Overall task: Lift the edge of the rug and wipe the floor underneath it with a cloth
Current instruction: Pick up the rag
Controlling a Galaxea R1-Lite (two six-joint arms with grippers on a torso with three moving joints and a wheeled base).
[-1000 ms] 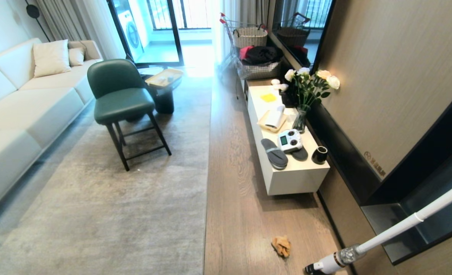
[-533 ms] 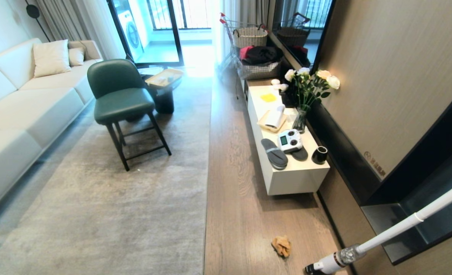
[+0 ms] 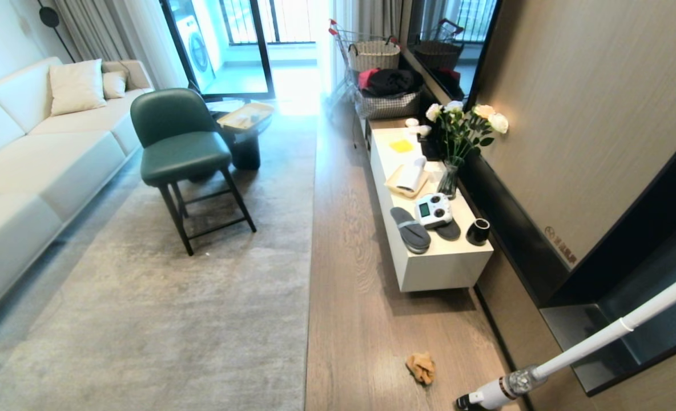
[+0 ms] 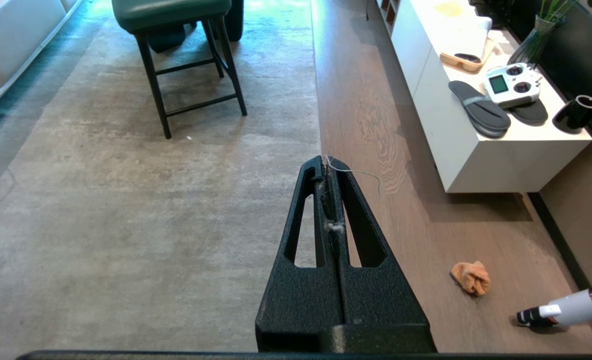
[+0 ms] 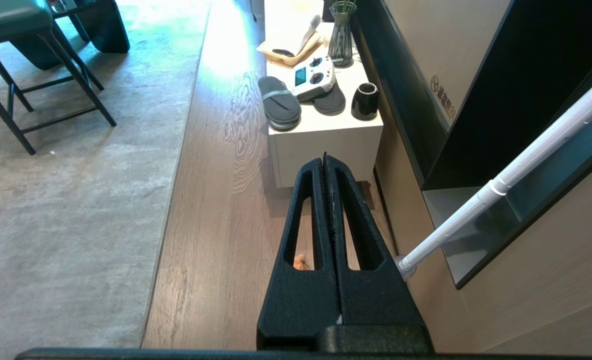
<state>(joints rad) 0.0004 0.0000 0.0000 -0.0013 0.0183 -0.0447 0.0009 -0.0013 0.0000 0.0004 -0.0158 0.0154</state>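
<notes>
From the head camera I see neither arm; only the wrist cameras show them. My left gripper (image 4: 329, 162) is pressed closed with nothing held, though some lint and a loose thread cling to its tips, and it hangs above the line where the rug meets the wood. My right gripper (image 5: 325, 159) is closed too and empty, raised over the bare planks in front of the white counter (image 3: 446, 265).

The cloth (image 3: 421, 367) lies crumpled on the floor (image 3: 349, 274), well apart from the rug edge (image 3: 309, 297) and near the head of a white stick vacuum (image 3: 489, 395), whose tube leans up toward the wall and is cut off at the frame. In the right wrist view the cloth is almost wholly hidden behind the gripper; only an orange scrap (image 5: 300, 261) shows through a finger slot. I can't make out any tag or trim on it from here.

The rug edge runs straight and flat along the planks; its near end passes out of the bottom of the frame, so I see no near corner. Between that edge and the counter is an open strip of floor, bare except for the cloth and vacuum head. A green chair (image 3: 181, 148) stands on the rug, away from the edge.
</notes>
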